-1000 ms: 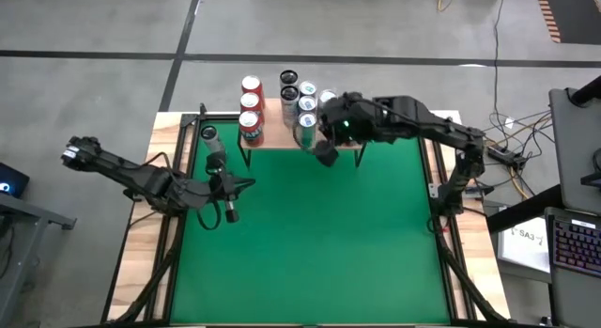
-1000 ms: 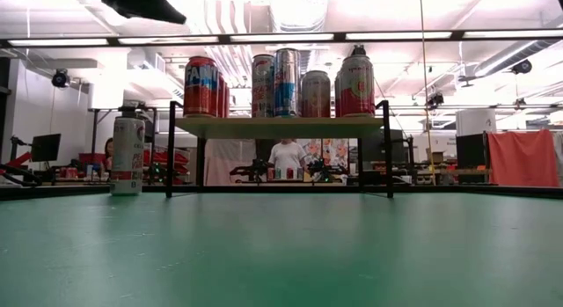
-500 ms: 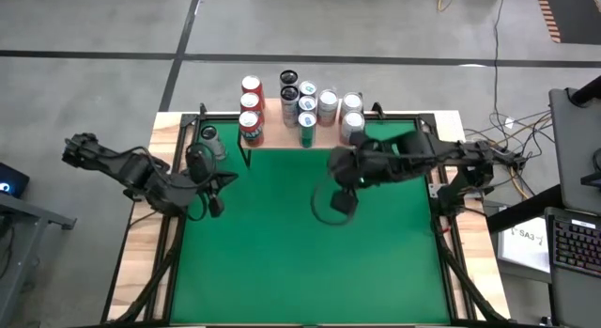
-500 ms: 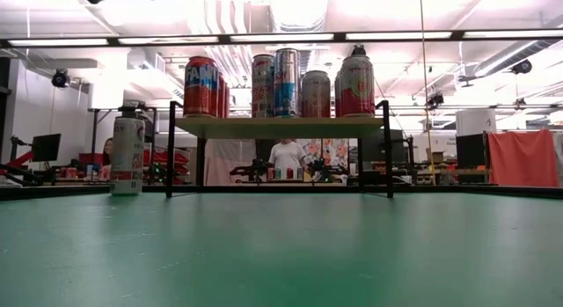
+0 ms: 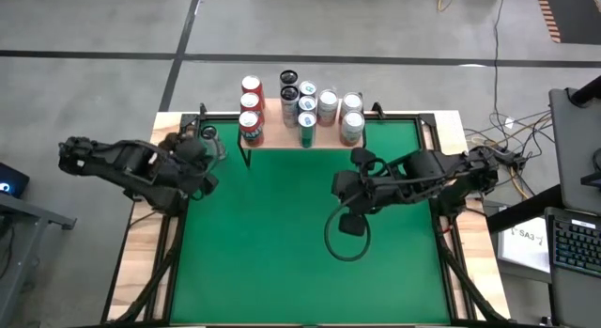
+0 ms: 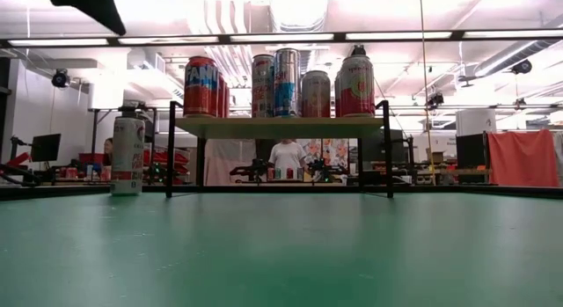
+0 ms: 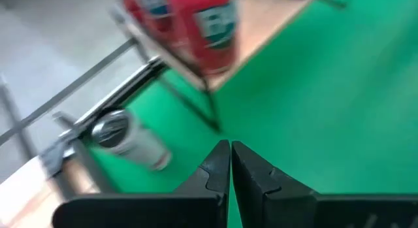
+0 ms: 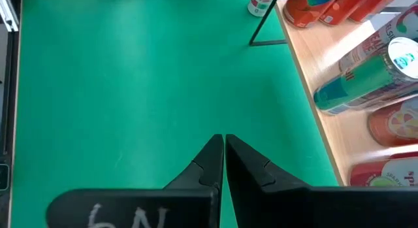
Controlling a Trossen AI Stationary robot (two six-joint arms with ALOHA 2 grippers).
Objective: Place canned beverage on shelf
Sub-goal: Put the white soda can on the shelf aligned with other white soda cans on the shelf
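Wooden shelf (image 5: 282, 110) holds eleven cans; one can (image 5: 208, 133) stands apart.

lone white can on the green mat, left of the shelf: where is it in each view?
High: white can, far-left corner of the mat, beside the shelf.
Low: left side, standing on the mat.
Left wrist: lower left, silver top visible.
Right wrist: top edge, partly cropped.
Shared landmark: the shelf's black leg.

overhead downward, table-level forward, both sharing shelf (image 5: 302, 131)
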